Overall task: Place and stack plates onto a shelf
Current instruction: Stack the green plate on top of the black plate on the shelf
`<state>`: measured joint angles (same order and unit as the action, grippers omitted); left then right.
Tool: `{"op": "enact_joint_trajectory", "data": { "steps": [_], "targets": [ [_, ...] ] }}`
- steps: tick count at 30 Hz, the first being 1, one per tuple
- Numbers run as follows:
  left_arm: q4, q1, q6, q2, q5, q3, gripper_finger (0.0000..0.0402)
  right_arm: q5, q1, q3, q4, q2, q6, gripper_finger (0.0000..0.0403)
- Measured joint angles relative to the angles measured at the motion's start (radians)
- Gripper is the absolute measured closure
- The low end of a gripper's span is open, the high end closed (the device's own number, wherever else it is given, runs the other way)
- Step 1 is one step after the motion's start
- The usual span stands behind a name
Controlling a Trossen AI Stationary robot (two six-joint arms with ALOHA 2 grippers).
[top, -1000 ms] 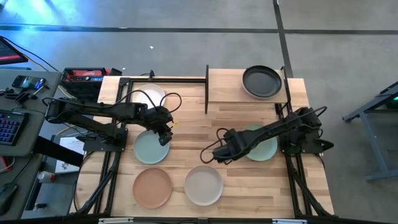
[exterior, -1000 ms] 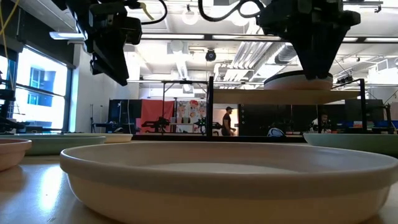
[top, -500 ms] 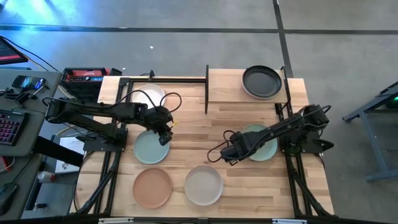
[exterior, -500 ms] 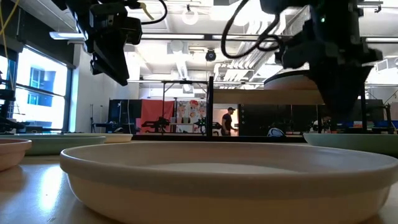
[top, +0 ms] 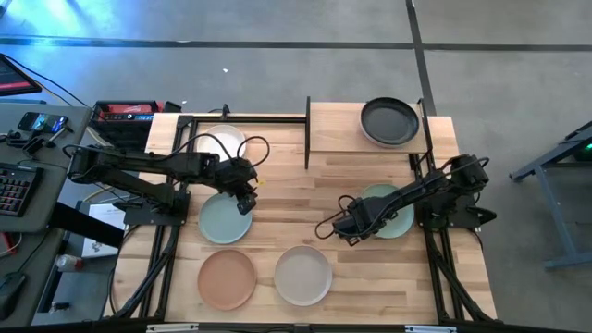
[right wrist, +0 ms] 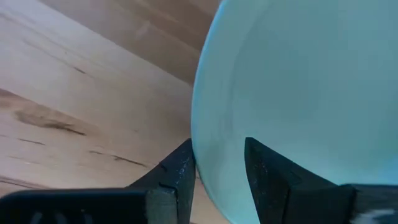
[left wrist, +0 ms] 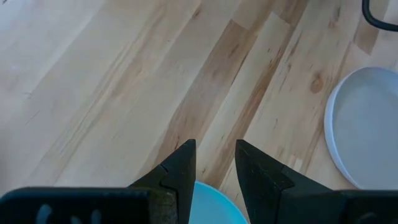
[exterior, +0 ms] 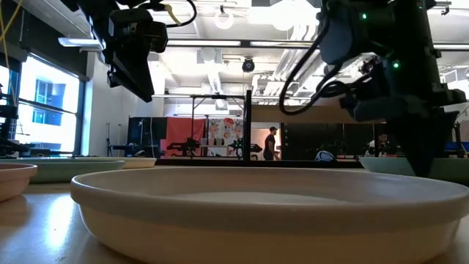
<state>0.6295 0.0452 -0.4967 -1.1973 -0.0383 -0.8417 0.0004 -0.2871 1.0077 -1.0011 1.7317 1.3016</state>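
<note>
The black plate [top: 389, 121] sits on the wooden shelf [top: 335, 129] at the table's far edge. The white plate [top: 222, 141], blue-green plate [top: 222, 222], peach plate [top: 227, 277], beige plate [top: 302, 275] and mint green plate [top: 390, 211] lie flat on the table. My right gripper [top: 350, 225] is low at the mint plate's left rim and open. In the right wrist view the right gripper [right wrist: 217, 168] straddles that rim [right wrist: 200, 130]. My left gripper [top: 244, 192] hovers narrowly open over the blue-green plate's far rim [left wrist: 214, 205]. The other plates are in view. My right gripper comes down nearly straight at the mint plate's left rim [right wrist: 198, 155]. One finger [right wrist: 177, 171] stands outside the rim and one finger [right wrist: 267, 174] over the inside. I cannot tell whether either touches it. The plate lies flat on the table.
The beige plate [exterior: 271, 213] fills the low view's foreground, with the mint plate [exterior: 440, 167] behind it on the right. Bare planks lie between the two arms in the table's middle [top: 296, 199]. The shelf's left half is bare board. Black frame rails run along both table sides.
My right gripper has moved toward the table's right and come down, from beside the mint plate to its left rim. My left arm and all the plates have kept still.
</note>
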Motion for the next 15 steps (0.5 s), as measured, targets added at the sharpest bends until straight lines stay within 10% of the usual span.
{"op": "enact_joint_trajectory", "data": {
  "steps": [8, 15],
  "targets": [
    [0.000, 0.000, 0.001, 0.000, -0.002, 0.000, 0.0300, -0.046, 0.000, -0.009, 0.014, 0.000, -0.001, 0.0391],
    [0.000, 0.000, 0.003, 0.000, -0.003, 0.000, 0.0300, -0.082, -0.005, 0.066, -0.024, 0.000, -0.001, 0.0400]
  ]
}}
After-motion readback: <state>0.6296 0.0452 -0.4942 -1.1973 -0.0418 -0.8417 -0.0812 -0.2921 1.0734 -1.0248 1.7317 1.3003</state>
